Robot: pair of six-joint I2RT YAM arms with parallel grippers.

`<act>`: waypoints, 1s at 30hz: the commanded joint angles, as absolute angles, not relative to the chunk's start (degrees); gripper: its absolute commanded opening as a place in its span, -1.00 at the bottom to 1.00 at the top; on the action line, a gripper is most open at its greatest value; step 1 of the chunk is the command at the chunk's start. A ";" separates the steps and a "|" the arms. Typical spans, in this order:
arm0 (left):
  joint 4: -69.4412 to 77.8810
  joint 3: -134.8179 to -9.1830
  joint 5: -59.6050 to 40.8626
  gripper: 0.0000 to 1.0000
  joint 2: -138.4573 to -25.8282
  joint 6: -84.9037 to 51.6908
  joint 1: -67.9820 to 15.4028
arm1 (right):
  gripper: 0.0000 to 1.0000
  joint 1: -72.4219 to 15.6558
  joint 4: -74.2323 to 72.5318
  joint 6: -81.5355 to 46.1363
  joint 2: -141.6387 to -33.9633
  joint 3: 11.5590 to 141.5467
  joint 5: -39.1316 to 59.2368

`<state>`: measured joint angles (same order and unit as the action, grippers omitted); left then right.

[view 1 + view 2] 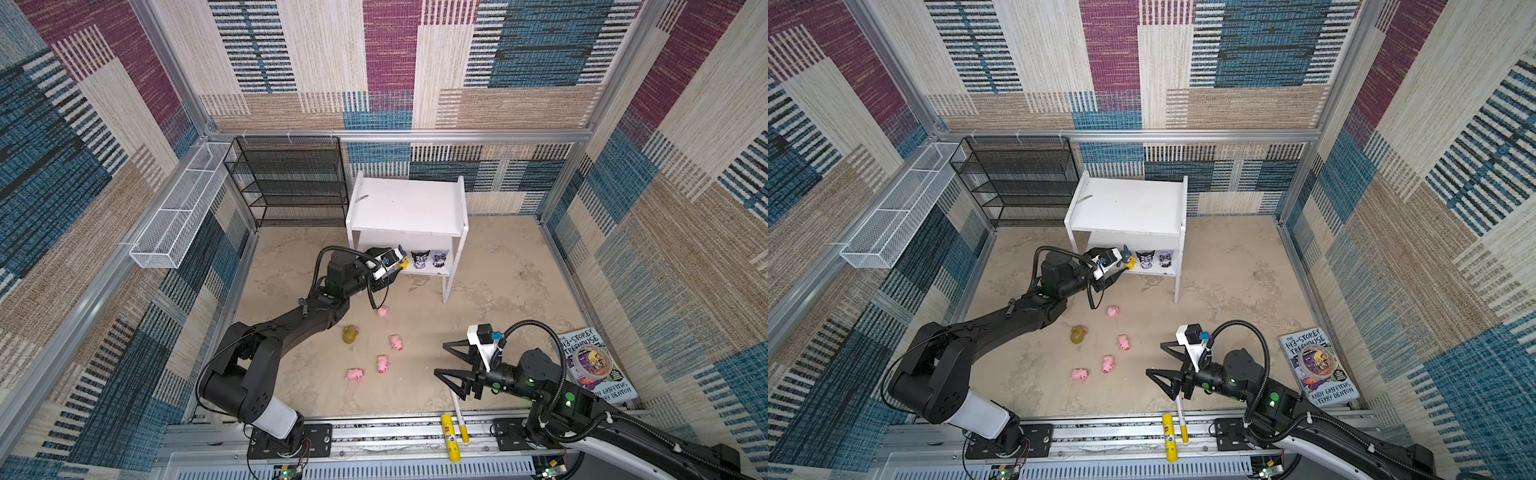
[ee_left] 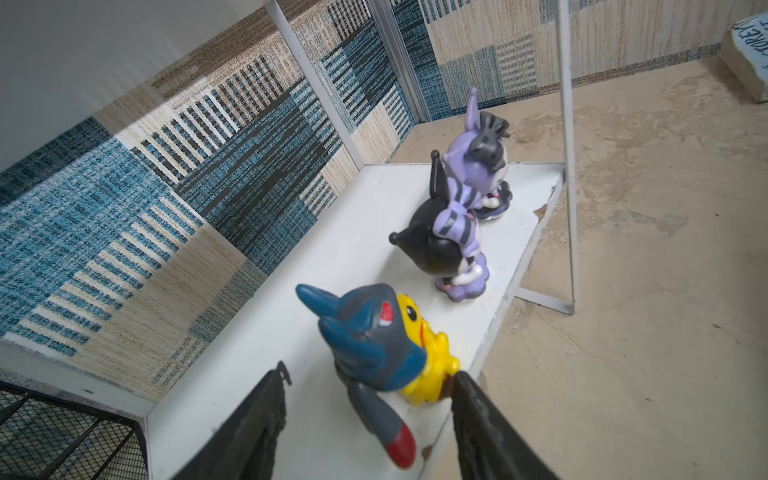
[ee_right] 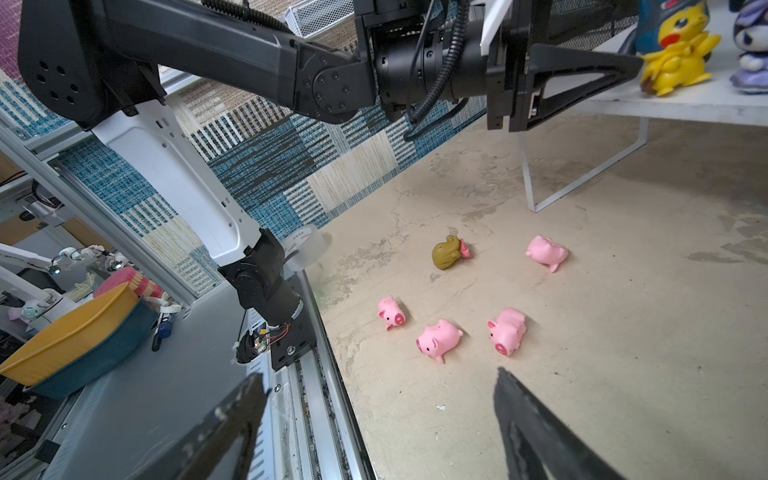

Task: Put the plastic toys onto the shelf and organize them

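Observation:
The white shelf (image 1: 407,208) stands at the back of the floor. On its lower board (image 2: 332,257) two black-and-purple figures (image 1: 419,259) (image 1: 439,258) stand side by side. Left of them is the yellow figure with blue hood (image 2: 374,340), upright. My left gripper (image 2: 370,374) is open around it: one finger touches its base and the other stands clear. Several pink pigs (image 1: 396,342) and an olive-green toy (image 1: 350,334) lie on the floor in front of the shelf. My right gripper (image 1: 440,357) hovers open and empty to the right of the pigs.
A black mesh rack (image 1: 286,183) stands left of the shelf, with a white wire basket (image 1: 178,208) on the left wall. A book with a round tub on it (image 1: 594,365) lies front right. A yellow tube (image 1: 451,436) and a marker (image 1: 460,419) lie on the front rail.

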<state>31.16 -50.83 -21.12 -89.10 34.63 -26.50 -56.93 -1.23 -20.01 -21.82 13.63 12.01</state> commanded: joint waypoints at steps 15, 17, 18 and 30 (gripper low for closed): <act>32.70 -51.15 -13.61 0.30 -89.83 34.53 -26.46 | 0.74 -56.95 -3.84 -19.61 -21.71 13.43 12.40; 32.89 -51.25 -13.30 0.30 -90.05 34.56 -26.46 | 0.74 -56.93 -3.70 -19.72 -21.67 13.45 12.40; 33.09 -51.16 -13.18 0.29 -90.11 34.54 -26.53 | 0.74 -56.95 -3.61 -19.74 -21.62 13.44 12.40; 33.96 -53.04 -11.87 0.30 -92.23 35.15 -26.51 | 0.74 -56.94 -3.38 -19.84 -21.48 13.36 12.29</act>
<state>31.46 -52.31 -12.34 -91.88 34.65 -26.52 -56.93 -1.52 -19.81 -21.65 13.54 12.40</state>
